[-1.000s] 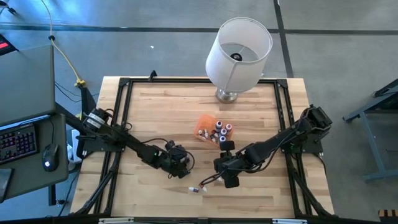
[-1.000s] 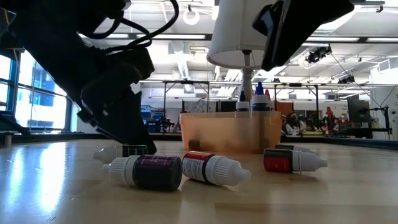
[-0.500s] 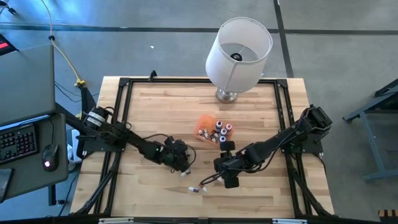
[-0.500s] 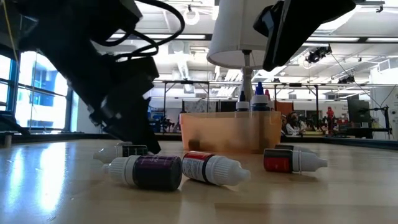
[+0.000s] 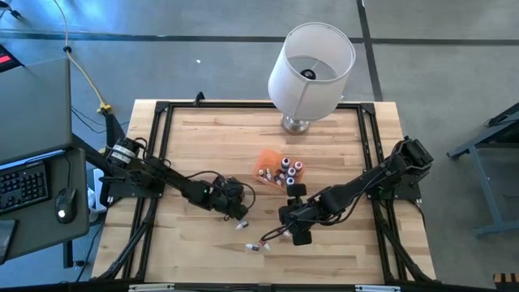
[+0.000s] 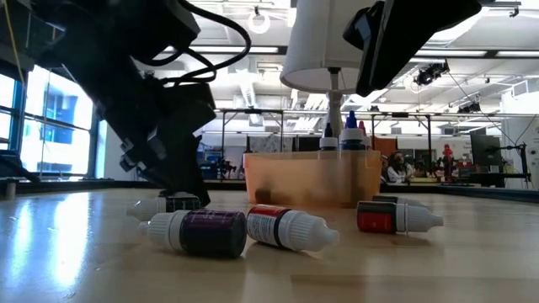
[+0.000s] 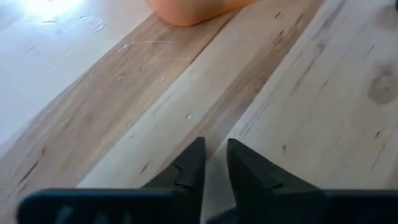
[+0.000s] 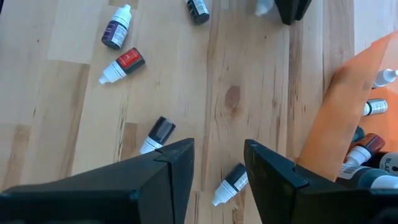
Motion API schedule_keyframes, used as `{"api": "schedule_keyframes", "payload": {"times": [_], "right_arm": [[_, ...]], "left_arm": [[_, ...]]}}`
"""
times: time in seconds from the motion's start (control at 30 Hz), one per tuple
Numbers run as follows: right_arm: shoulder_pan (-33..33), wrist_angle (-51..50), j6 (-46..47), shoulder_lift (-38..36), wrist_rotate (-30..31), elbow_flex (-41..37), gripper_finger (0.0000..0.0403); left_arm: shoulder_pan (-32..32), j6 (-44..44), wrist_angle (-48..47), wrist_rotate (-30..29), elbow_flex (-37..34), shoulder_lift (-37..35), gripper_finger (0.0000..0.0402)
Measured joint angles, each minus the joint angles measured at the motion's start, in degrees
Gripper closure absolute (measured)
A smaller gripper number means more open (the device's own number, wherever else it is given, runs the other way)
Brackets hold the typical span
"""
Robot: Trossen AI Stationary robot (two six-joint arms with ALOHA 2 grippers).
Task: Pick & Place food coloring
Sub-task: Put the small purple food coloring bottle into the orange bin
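Several food coloring bottles lie on their sides on the wooden table: a purple-labelled one (image 6: 202, 233), a red-labelled one (image 6: 286, 227) and a dark-labelled one (image 8: 158, 132). More bottles (image 5: 289, 169) stand in the small orange box (image 5: 266, 165). My left gripper (image 5: 238, 215) reaches down beside a dark-labelled bottle (image 6: 164, 204) and is closing. My right gripper (image 8: 217, 165) hovers open over the loose bottles, with nothing between its fingers. My left gripper comes slanting down from the table's left beside the bottle, with only bare wood between its fingers. The bottle lies on its side on the table. Its white tip (image 8: 262, 6) sticks out beside the fingers (image 8: 292, 9).
A white-shaded lamp (image 5: 310, 61) stands at the table's far edge behind the orange box. A black frame (image 5: 159, 146) runs around the tabletop. Bare wood lies along the near edge and at the far left.
My left arm has shifted a little toward the table's far edge, beside the dark-labelled bottle, which stays lying on the table. The other bottles have not moved.
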Motion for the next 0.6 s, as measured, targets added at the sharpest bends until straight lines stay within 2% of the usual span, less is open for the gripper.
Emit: {"api": "schedule_keyframes", "payload": {"times": [0.17, 0.23, 0.33, 0.43, 0.6], "right_arm": [[0.0, 0.0, 0.0, 0.0, 0.0, 0.0, 0.0269], [0.0, 0.0, -0.2, 0.0, 0.0, 0.0, 0.027], [0.0, -0.1, -0.3, 0.0, 0.0, 0.0, 0.0269], [0.0, -0.4, -0.1, 0.0, 0.0, 0.0, 0.0269], [0.0, -0.3, -0.1, 0.0, -1.0, 0.0, 0.0269]], "left_arm": [[0.0, 0.0, -0.9, -1.8, 1.0, -1.0, 0.0382], [0.1, 0.5, -0.9, -0.8, 1.9, -1.2, 0.0392], [1.1, 7.5, -0.5, 0.0, 3.6, -1.3, 0.0396], [2.6, 13.7, -2.9, 3.3, 5.3, -1.3, 0.0396], [6.2, 17.9, -7.2, 9.6, 6.5, -1.4, 0.0396]]}}
